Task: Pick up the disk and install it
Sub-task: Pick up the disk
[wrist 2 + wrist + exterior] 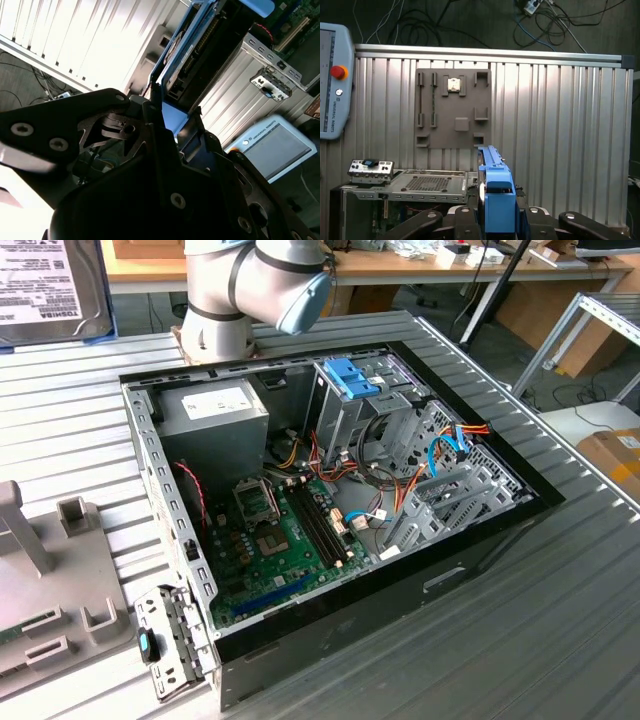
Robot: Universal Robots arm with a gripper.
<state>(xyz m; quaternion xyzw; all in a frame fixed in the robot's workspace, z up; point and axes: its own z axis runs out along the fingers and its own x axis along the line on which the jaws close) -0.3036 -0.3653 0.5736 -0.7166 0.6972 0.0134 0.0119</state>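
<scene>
In both wrist views my gripper (497, 217) (175, 115) is shut on the disk (495, 192) (182, 50), a flat grey-silver drive seen edge-on with its bright blue bracket between the black fingers. The disk is held up in the air, with the open computer case (427, 182) lower down and to one side of it. In the exterior view the case (400, 570) lies open on the ribbed table, its metal drive cage (345, 425) at the far side, topped by a ribbed blue latch (350, 377). My arm (250, 280) rises behind the case.
A grey fixture plate (40, 590) (452, 107) lies on the exterior view's left. A small metal bracket (165, 640) (370, 167) sits at the case's near corner. Cables and a motherboard (280, 530) fill the case. A teach pendant (332, 80) (272, 145) rests beyond the table.
</scene>
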